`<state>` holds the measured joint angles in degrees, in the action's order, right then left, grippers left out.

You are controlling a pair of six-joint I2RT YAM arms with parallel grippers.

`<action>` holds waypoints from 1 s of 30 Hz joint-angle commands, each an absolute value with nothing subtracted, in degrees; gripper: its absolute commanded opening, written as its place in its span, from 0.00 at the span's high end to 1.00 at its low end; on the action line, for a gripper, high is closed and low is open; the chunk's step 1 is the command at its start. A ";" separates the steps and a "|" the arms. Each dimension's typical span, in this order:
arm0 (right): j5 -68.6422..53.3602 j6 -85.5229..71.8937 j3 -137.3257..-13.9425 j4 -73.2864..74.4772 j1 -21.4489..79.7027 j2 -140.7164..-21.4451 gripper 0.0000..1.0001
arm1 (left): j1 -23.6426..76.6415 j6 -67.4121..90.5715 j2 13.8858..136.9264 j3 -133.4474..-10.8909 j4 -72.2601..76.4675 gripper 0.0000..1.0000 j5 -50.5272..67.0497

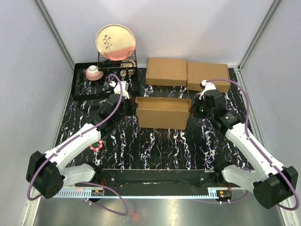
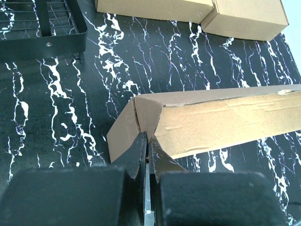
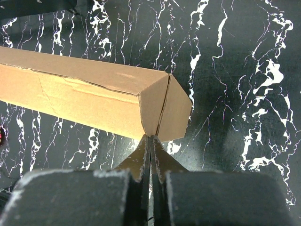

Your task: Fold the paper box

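Note:
The paper box point(image 1: 162, 115) is a shallow brown cardboard box with its top open, held up crosswise above the middle of the black marbled table point(image 1: 155, 146). My left gripper point(image 1: 129, 107) is shut, and its tips sit against the box's left end. The left wrist view shows that gripper point(image 2: 147, 137) meeting the seam of the end flap on the box point(image 2: 225, 122). My right gripper point(image 1: 194, 107) is shut at the right end. Seen from the right wrist, the gripper point(image 3: 151, 137) touches the seam low on the box point(image 3: 84, 94). I cannot tell whether either pinches cardboard.
Two flat closed brown boxes point(image 1: 167, 70) point(image 1: 208, 76) lie side by side behind the paper box. A black tray point(image 1: 80, 89) at the back left holds a wire rack with a plate point(image 1: 116, 42) and a cup point(image 1: 92, 72). A small red-green object point(image 1: 97, 144) lies by the left arm.

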<state>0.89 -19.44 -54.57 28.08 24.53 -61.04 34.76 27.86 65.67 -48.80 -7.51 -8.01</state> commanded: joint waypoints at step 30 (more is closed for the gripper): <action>4.49 -20.74 -54.58 21.97 24.79 -54.84 0.59 | 37.26 23.12 64.60 -43.24 -8.09 1.00 -15.29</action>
